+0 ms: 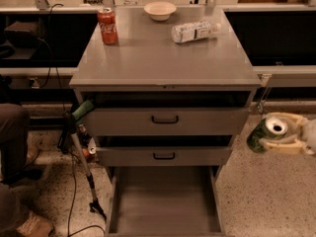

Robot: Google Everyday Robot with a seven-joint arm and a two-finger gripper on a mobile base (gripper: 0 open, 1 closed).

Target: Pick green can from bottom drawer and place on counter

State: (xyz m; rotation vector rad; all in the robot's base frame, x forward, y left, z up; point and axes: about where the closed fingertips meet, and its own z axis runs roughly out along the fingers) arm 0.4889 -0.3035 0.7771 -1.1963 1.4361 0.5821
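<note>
We see the bottom drawer (163, 201) open, low and left of the gripper (270, 131), with nothing in it. The gripper's fingers are closed around the green can (256, 138), which is tilted outside the cabinet. The lift up-left onto the counter (163, 58) remains, we judge.

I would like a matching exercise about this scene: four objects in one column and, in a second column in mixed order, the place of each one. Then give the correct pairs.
Objects
1. green can
2. red can
3. water bottle
4. bowl

Places
A. lying on its side on the counter, towards the back right
B. standing upright at the counter's back left corner
C. held in the gripper, to the right of the cabinet, off the counter
D. at the back middle of the counter

Pairs: 1-C, 2-B, 3-A, 4-D
</note>
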